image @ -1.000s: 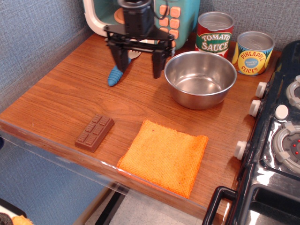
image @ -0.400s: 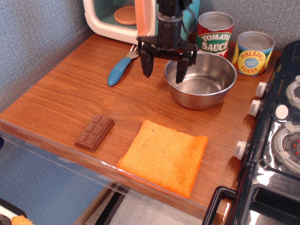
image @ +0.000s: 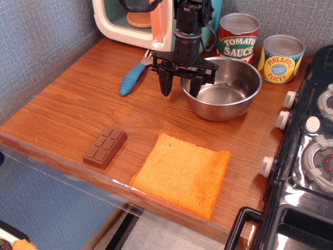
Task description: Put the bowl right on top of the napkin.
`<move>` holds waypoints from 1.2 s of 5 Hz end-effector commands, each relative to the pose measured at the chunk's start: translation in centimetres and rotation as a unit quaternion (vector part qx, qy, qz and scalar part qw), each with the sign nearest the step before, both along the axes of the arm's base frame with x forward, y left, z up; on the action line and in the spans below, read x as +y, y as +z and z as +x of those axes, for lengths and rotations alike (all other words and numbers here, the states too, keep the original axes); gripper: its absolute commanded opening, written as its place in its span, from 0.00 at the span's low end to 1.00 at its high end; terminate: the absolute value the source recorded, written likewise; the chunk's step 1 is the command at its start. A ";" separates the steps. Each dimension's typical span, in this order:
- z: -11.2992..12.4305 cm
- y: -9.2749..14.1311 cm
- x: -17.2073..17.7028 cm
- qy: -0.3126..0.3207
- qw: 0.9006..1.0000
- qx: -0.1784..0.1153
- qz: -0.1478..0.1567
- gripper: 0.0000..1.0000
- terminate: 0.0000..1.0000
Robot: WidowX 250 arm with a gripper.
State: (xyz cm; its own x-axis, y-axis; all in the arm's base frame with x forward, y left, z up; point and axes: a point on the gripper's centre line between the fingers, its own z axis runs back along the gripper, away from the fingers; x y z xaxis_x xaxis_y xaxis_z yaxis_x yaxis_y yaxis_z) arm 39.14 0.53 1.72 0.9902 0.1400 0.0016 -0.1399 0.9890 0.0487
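Note:
The shiny steel bowl stands upright at the back right of the wooden counter. The orange napkin lies flat near the front edge, apart from the bowl. My gripper hangs down over the bowl's left rim. It is open, with one finger outside the rim and the other inside the bowl. It holds nothing.
A brown chocolate bar lies left of the napkin. A blue-handled fork lies left of the gripper. A tomato sauce can and a pineapple can stand behind the bowl. A toy microwave is at the back; a black stove borders the right.
My gripper has moved right from above the fork and come down, so its open fingers now straddle the bowl's left rim. Bowl and napkin have not moved.

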 end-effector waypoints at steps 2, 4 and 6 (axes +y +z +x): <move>0.2 4.8 -0.2 -0.012 0.997 -0.070 -0.026 0.00 0.00; -3.3 10.2 -2.6 -0.054 0.988 -0.132 -0.065 0.00 0.00; -12.1 7.6 -2.4 -0.109 0.990 -0.079 -0.040 0.00 0.00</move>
State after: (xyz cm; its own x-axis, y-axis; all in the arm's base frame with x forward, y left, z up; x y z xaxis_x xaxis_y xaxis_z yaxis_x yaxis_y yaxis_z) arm 25.94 -1.89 7.28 0.9947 -0.0694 0.0758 0.0717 0.9971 -0.0273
